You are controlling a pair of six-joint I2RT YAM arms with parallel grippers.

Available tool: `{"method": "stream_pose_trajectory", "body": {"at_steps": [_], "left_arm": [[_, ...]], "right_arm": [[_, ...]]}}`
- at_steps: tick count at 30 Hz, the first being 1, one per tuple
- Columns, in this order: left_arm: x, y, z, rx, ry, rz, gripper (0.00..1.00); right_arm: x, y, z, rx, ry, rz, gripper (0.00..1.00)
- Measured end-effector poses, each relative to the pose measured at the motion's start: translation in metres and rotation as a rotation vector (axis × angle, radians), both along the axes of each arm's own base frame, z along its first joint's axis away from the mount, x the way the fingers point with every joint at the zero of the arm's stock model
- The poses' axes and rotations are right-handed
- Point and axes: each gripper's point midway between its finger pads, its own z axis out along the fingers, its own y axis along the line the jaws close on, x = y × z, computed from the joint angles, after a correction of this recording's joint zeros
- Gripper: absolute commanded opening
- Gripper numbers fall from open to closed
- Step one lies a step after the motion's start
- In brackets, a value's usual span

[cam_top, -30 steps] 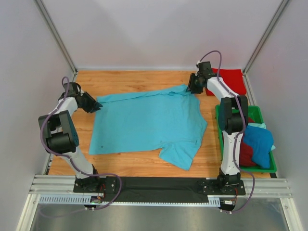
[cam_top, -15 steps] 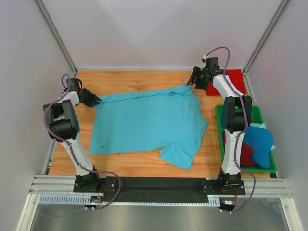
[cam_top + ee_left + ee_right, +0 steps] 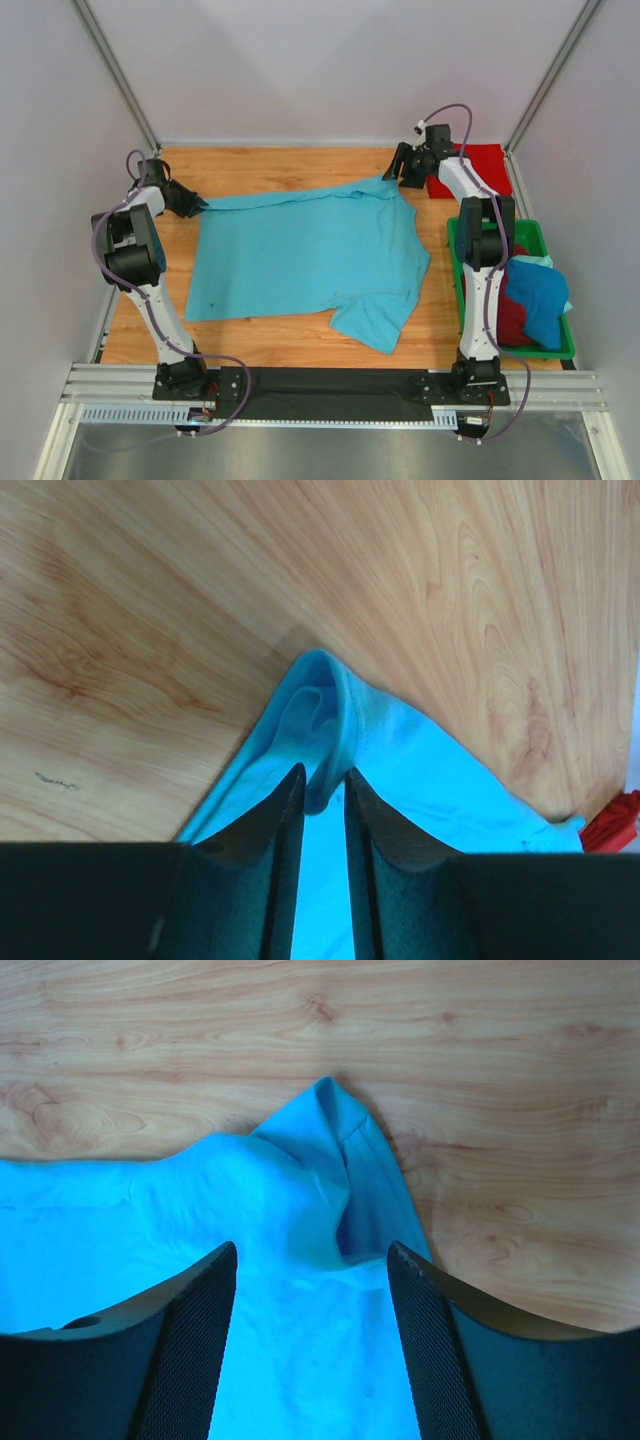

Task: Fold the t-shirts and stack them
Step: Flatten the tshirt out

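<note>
Pinches a bunched corner of the turquoise t-shirt (image 3: 310,255) in the left gripper (image 3: 322,780), jaws a narrow slit apart, near the far left corner of the table (image 3: 280,165). Holds the right gripper (image 3: 312,1260) spread wide over the shirt's other far corner, gripping nothing; cannot tell whether the fingertips graze the cloth. Otherwise spread flat mid-table. Partly hidden behind the right arm (image 3: 485,250): bright red t-shirt (image 3: 485,165) at the far right corner, blue t-shirt (image 3: 540,300) and dark red t-shirt (image 3: 510,320) in the green tray (image 3: 520,352) at the right edge.
</note>
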Motion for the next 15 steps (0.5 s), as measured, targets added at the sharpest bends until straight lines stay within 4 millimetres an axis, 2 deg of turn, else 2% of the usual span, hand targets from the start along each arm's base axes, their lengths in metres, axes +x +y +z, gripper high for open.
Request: {"method": "stream_pose_trajectory", "body": {"at_steps": [5,9,15], "left_arm": [[0.0058,0.0030,0.0023,0.012,-0.005,-0.003,0.16],[0.0080,0.0043,-0.0018,0.018,0.002,-0.012,0.00],[0.0053,0.0037,-0.0044,0.020,0.018,-0.021,0.00]], "right_arm": [[0.0003,0.0015,-0.0037,0.008,0.006,0.010,0.62],[0.0004,0.0021,-0.0031,0.008,-0.002,0.024,0.63],[-0.0014,0.0041,-0.0034,0.009,-0.012,0.057,0.63]]}}
